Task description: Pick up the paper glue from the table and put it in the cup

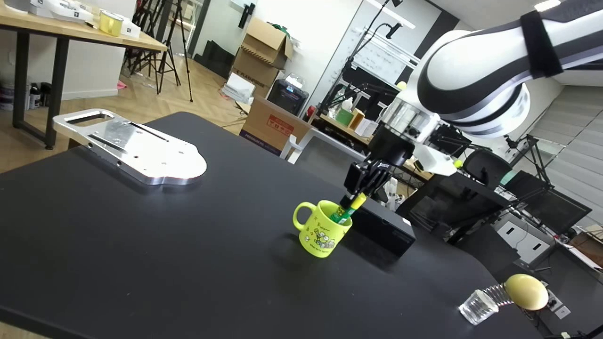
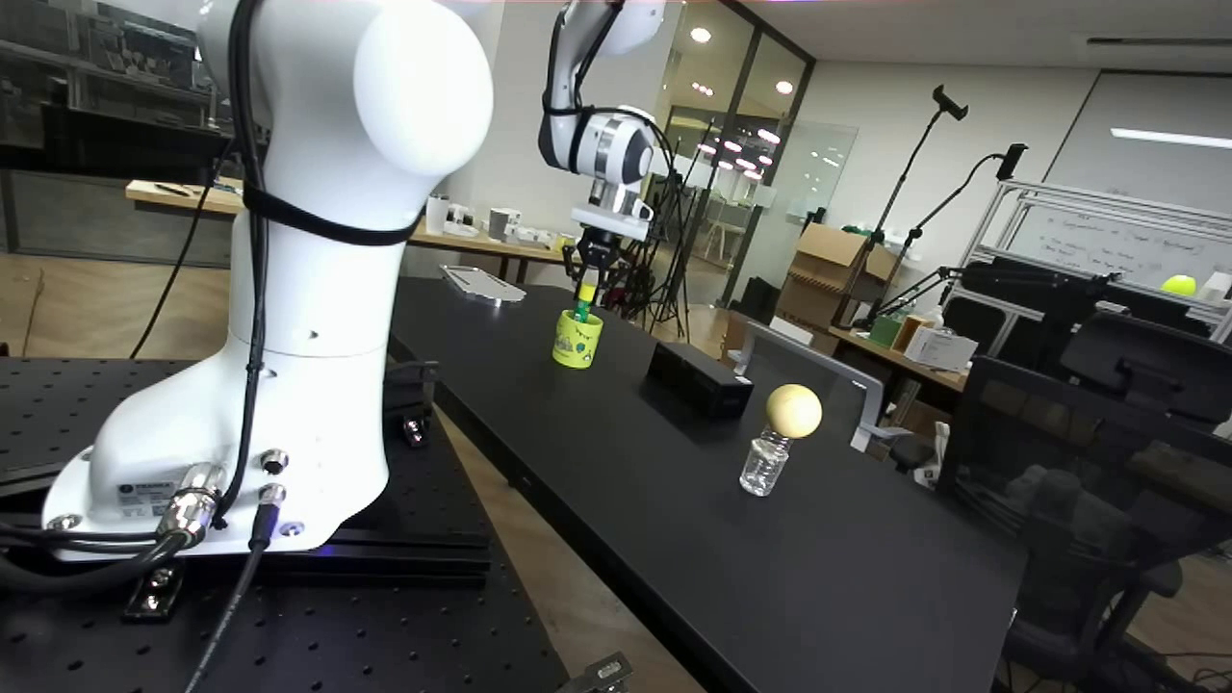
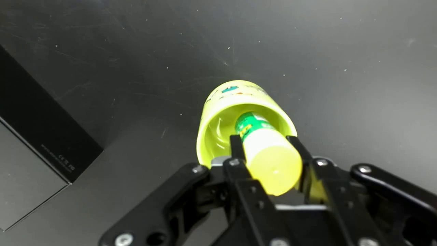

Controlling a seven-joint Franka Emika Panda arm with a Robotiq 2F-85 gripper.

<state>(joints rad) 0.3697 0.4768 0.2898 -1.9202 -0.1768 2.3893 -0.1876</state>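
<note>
In the cup (image 1: 324, 238): the glue (image 1: 349, 213), green with a yellow cap, lower end inside, cap above the rim, leaning toward 1 o'clock in an exterior view; whether it touches the bottom cannot be seen.
Around the glue: the gripper (image 3: 268, 147), fingers (image 3: 238, 147) at 9 and 3 o'clock in the wrist view, jaws parted about the cap's width; whether they press on it, one cannot tell.
Under the cup: the black table (image 1: 179, 263).
Near the cup, 3 o'clock in an exterior view: a black box (image 1: 384, 230), inside hidden.
Farther off, 4 o'clock in both exterior views: a clear jar (image 2: 763, 467), joined by a spring (image 1: 497, 295) to a pale-yellow ball (image 2: 794, 411); contents unclear.
</note>
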